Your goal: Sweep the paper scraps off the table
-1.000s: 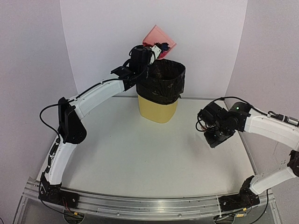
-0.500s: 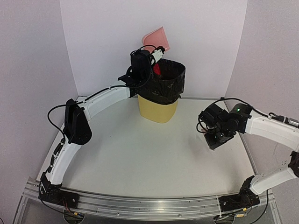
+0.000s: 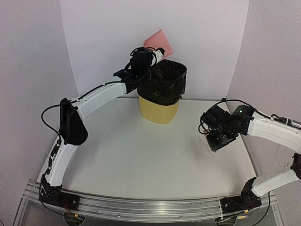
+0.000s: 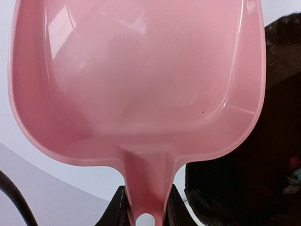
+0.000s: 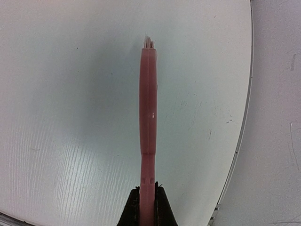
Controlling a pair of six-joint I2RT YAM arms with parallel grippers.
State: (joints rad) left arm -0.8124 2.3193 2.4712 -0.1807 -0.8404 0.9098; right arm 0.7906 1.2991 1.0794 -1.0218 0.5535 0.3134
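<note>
Hovering over table (image 3: pixel 141 155), R jaws clamp brush (image 5: pixel 148 117); L jaws clamp dustpan (image 4: pixel 141 70).

Left arm (image 3: pixel 101 94) raised far forward, left tool (image 4: pixel 145 214) clamped, right arm (image 3: pixel 270 129) bent low, right tool (image 5: pixel 147 207) clamped

dustpan (image 4: pixel 141 84) glossy pink plastic; table (image 5: pixel 70 117) matt white; bin liner (image 3: pixel 165 84) crinkled black plastic

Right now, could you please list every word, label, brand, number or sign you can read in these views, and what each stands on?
None: no view shows any readable text.
The dustpan, the brush, the bin and the table all look unmarked.
</note>
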